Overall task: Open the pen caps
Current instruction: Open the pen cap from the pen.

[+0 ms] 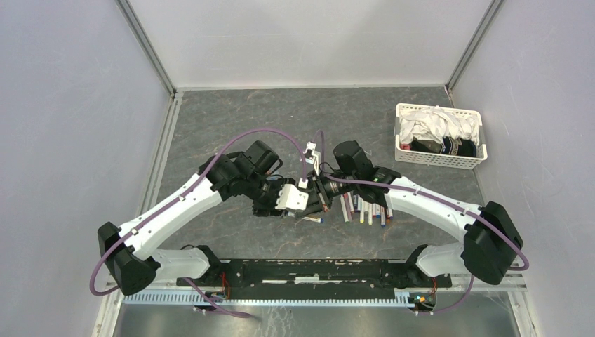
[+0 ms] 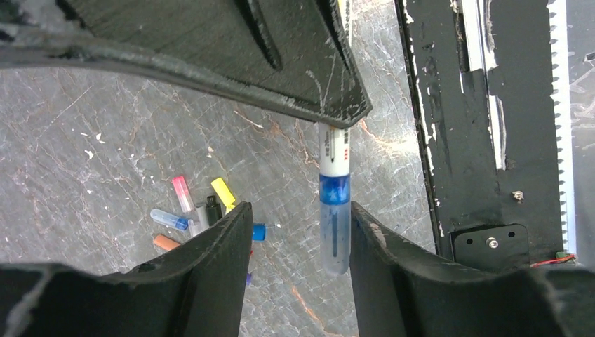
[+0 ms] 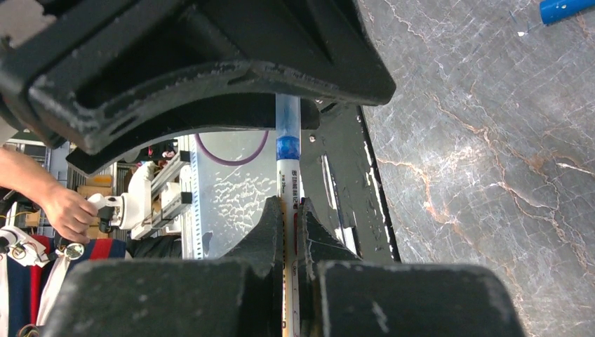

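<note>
Across the middle of a dark grey, white-veined table (image 1: 231, 119): both arms bent inward, tips meeting. Closed in at 9, 12 and 3 o'clock by plain pale walls (image 1: 63, 105), with aluminium rails (image 1: 160, 151) along the table edges. Carries at 2 o'clock, well apart from the arms, a white slotted basket (image 1: 438, 160) heaped with white and dark cloth (image 1: 438, 126). Trails a purple cable (image 1: 266, 131) in a loop over each arm. Shows, in the left wrist view, scuffs and pale flecks on the stone-like top, plus a chipped black mounting plate (image 2: 456, 140) along 3 o'clock.

Clamps the fully closed jaws of the right gripper (image 3: 289, 210) on the white barrel of the held pen (image 3: 288, 184), clear of the surface. Leaves its translucent blue cap (image 2: 335, 225) still seated on the end, pointing into the left gripper (image 2: 300, 225). Stands open there, with dark fingers (image 2: 217, 274) either side of that cap: a clear gap at 9 o'clock, the 3 o'clock finger just beside it, contact not certain.

Keeps the row of pens (image 1: 365, 210) flat on the table at 4 o'clock of the meeting point, roughly parallel, coloured ends mixed, partly under the right forearm. Holds loose caps (image 2: 181, 191) on the bare surface at 8 o'clock of the left wrist view: pink, yellow, blue, orange and black, bunched together, some hidden behind the near finger.
</note>
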`<action>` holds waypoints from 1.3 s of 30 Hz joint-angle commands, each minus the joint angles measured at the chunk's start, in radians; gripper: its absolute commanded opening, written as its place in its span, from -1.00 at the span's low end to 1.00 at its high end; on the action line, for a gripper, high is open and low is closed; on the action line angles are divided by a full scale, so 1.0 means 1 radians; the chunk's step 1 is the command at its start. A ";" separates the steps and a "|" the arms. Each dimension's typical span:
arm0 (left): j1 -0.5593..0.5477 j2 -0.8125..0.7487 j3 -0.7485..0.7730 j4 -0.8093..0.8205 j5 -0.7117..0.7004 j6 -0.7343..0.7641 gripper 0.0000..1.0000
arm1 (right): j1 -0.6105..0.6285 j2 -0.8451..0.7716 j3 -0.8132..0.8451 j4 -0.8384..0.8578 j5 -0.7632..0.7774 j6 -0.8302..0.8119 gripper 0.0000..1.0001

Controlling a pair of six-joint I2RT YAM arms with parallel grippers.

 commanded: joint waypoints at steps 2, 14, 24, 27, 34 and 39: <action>-0.015 0.014 0.033 0.016 0.022 0.011 0.09 | -0.005 0.021 0.049 0.072 -0.011 0.033 -1.00; -0.028 0.033 0.016 0.006 0.008 0.022 -0.43 | -0.016 0.036 0.049 0.089 -0.011 0.039 -1.00; -0.032 0.057 0.040 -0.007 0.029 0.022 -0.95 | -0.004 0.062 0.031 0.182 -0.012 0.107 -0.52; -0.032 0.063 0.041 -0.007 0.027 0.013 -0.95 | 0.010 0.076 0.029 0.206 -0.015 0.122 -0.27; -0.032 0.052 0.033 0.018 0.018 -0.022 -0.95 | 0.018 0.105 0.020 0.246 -0.080 0.149 -0.23; -0.032 0.038 0.025 0.014 -0.001 0.010 -0.95 | 0.018 0.154 0.091 0.037 -0.119 0.028 -0.29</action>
